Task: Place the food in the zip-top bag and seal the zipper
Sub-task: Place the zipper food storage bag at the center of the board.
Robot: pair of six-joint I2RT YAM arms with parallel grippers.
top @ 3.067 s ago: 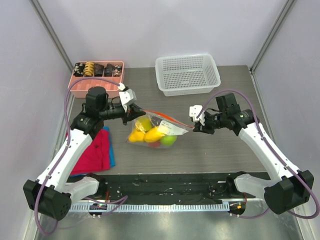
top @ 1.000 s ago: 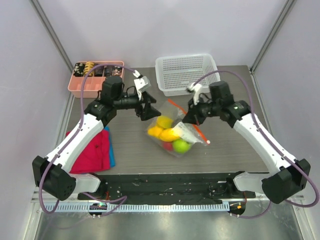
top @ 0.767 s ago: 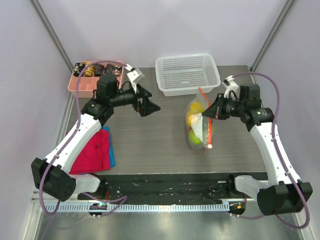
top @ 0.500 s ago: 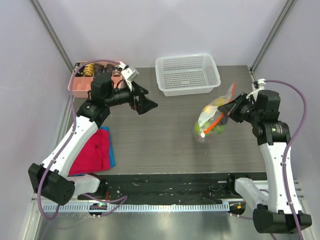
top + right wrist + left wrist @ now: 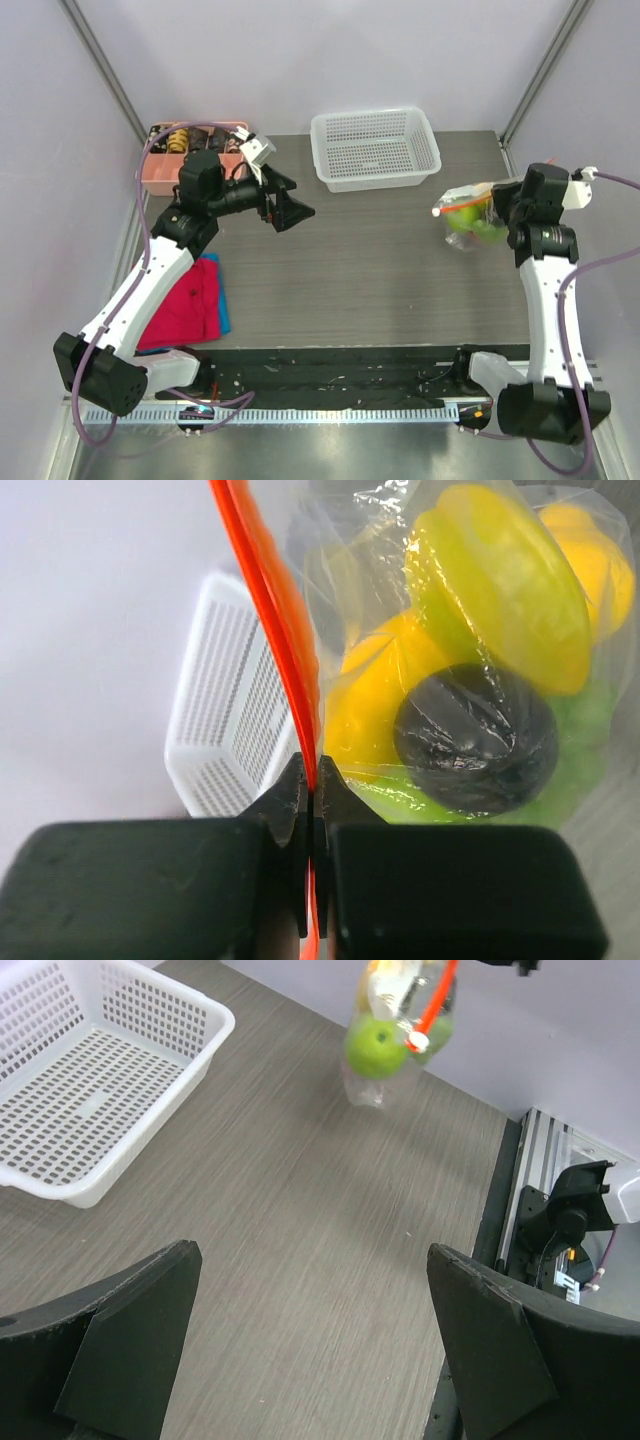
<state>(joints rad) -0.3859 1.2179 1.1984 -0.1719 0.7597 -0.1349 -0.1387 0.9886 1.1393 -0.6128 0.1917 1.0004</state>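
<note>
Right gripper (image 5: 311, 802) clamps the orange-red zipper (image 5: 268, 610) of the crinkly, fruit-stuffed bag (image 5: 400, 520); left gripper (image 5: 312, 1260) gapes.

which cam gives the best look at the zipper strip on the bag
Right wrist: the zipper runs up the frame close up, pinched in the shut right gripper. Top external shows only a small orange sliver; left wrist shows a short red piece, far off at the top edge.

Zip-top bag (image 5: 400, 520): clear crinkly plastic, shiny. Zipper (image 5: 265, 610): smooth orange-red plastic. Plum (image 5: 475, 735): dark, glossy. Basket (image 5: 374, 148): white perforated plastic. Table (image 5: 360, 270): matt grey wood-grain. Cloth (image 5: 185, 305): red fabric.
</note>
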